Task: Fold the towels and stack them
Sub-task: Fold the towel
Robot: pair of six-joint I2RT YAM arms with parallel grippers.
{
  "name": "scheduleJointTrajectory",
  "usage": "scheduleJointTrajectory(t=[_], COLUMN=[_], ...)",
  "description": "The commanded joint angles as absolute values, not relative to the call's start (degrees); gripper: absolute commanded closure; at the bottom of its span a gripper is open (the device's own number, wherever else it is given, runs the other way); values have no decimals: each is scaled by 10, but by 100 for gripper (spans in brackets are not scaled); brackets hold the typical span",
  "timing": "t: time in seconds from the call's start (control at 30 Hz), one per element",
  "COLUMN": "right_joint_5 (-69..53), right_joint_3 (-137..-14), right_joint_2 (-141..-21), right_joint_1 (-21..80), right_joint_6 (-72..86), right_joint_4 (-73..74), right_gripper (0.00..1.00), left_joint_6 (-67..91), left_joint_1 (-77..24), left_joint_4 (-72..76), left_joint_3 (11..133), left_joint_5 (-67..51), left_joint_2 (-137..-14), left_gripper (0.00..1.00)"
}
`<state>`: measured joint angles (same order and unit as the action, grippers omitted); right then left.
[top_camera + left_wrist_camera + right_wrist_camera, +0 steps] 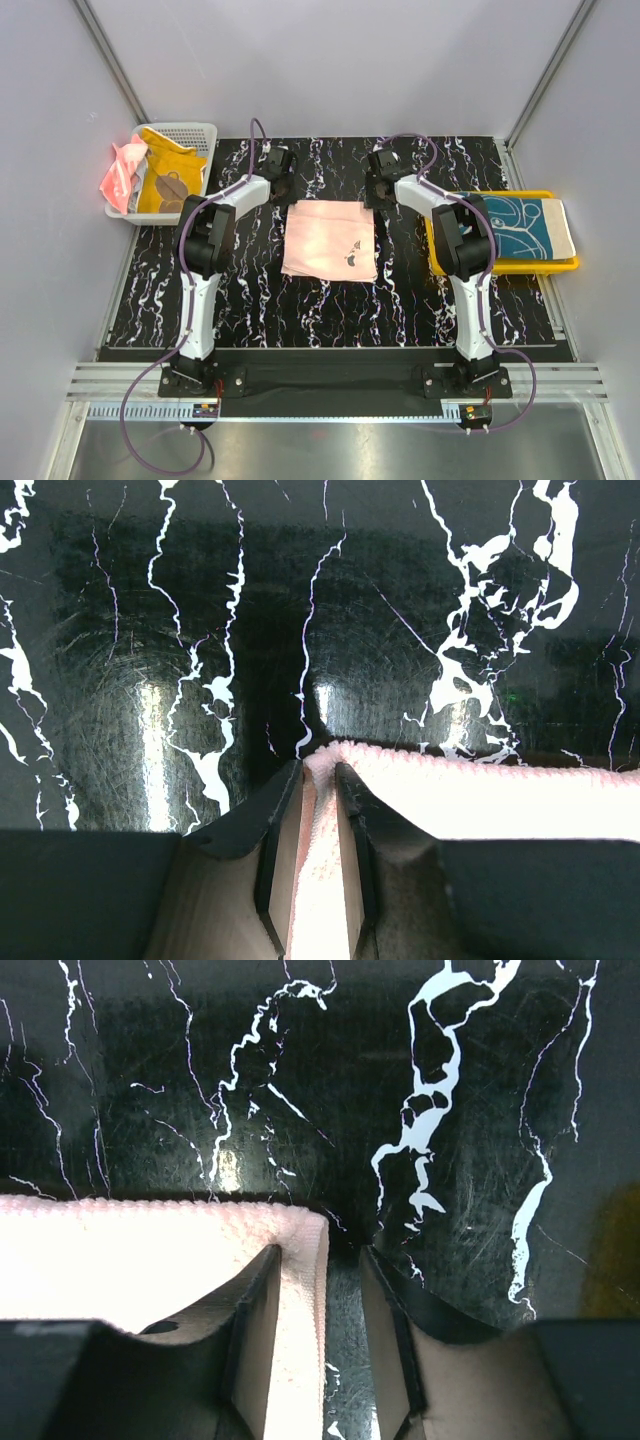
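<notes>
Peach towel (330, 240) lies flat mid-frame; my left pincer (318, 768) is clenched on its upper-left corner, my right pincer (320, 1251) straddles the upper-right corner, unclenched.

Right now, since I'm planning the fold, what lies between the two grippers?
The far edge of the pale peach towel, from the left gripper, pinching one corner, to the right gripper, open over the other; top view shows it.
</notes>
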<state>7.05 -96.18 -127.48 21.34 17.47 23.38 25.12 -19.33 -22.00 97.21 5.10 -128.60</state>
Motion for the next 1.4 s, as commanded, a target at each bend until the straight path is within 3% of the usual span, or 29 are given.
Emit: scheduleJointTrajectory(t=[0.0,0.17,0.37,0.87,1.37], right_joint_5=[83,76,62,51,30], right_joint_3=[-974,-969,-978,-999,-948], right_joint_2=[-1280,-1271,-1279,-1304,-1187], right_joint_1=[218,217,217,214,200], right_joint_6=[163,154,153,142,137], right_joint_4=[218,188,180,185,109], right_gripper=[57,60,71,92,97], left_joint_6=[250,250,250,260,285], left_joint_1=[-192,-192,-190,-158,-141], left_joint_4=[-262,-249,-244,-150,0], left_joint_3=[948,942,943,909,822], left_joint_5=[61,43,32,-61,-117], left_joint_2=[-1295,-1292,-1293,-1280,-1150], left_gripper=[74,69,69,100,100])
